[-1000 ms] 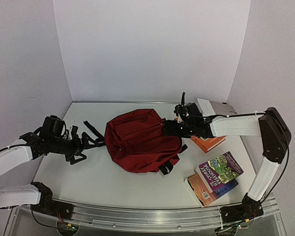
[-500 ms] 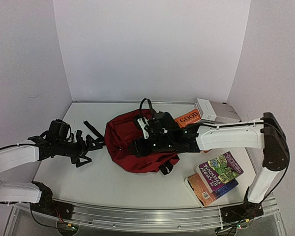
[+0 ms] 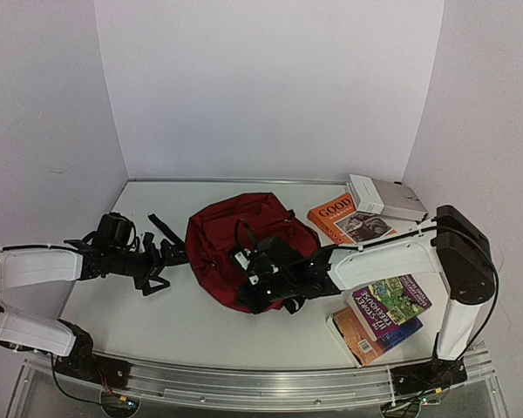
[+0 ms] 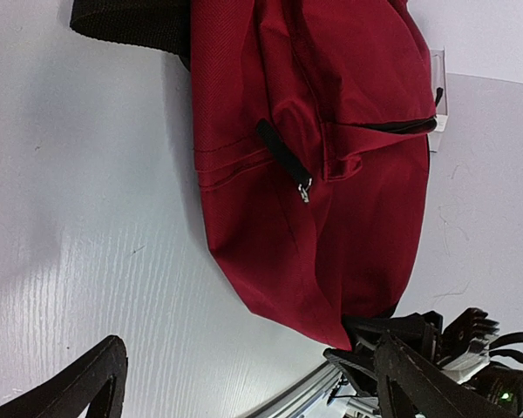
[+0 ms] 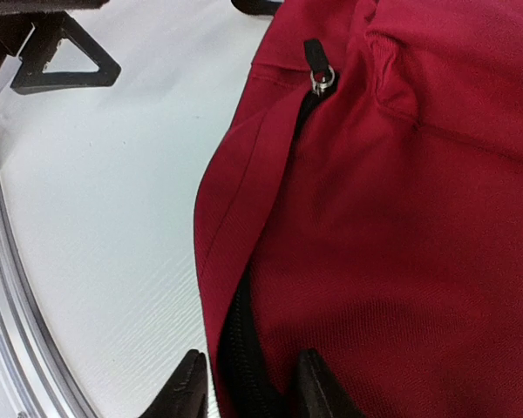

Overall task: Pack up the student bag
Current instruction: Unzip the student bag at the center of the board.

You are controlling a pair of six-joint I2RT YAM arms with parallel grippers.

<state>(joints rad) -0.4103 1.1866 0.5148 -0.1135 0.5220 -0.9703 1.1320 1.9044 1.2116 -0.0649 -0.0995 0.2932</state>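
Observation:
The student bag (image 3: pixel 231 239), dark red with black straps, lies flat mid-table. My right gripper (image 3: pixel 251 292) hangs over its near edge. In the right wrist view the student bag (image 5: pixel 401 218) fills the frame, and my right gripper (image 5: pixel 248 392) has narrowed jaws still closing around the fabric edge with the black zipper line between the fingertips (image 5: pixel 190 383). A zipper pull (image 5: pixel 321 78) lies further along that seam. My left gripper (image 3: pixel 157 266) stands open beside the straps (image 3: pixel 161 231), holding nothing. In the left wrist view the student bag (image 4: pixel 331 157) lies ahead of my left gripper (image 4: pixel 253 396).
An orange book (image 3: pixel 349 219) and a white box (image 3: pixel 385 198) lie at the back right. A purple book (image 3: pixel 388 299) rests on another orange one (image 3: pixel 370 335) at the front right. The metal rail (image 3: pixel 244 383) runs along the near edge.
My right arm swung left across the bag, from its far right side to its near edge, and its jaws narrowed around the fabric. My left gripper crept right toward the straps.

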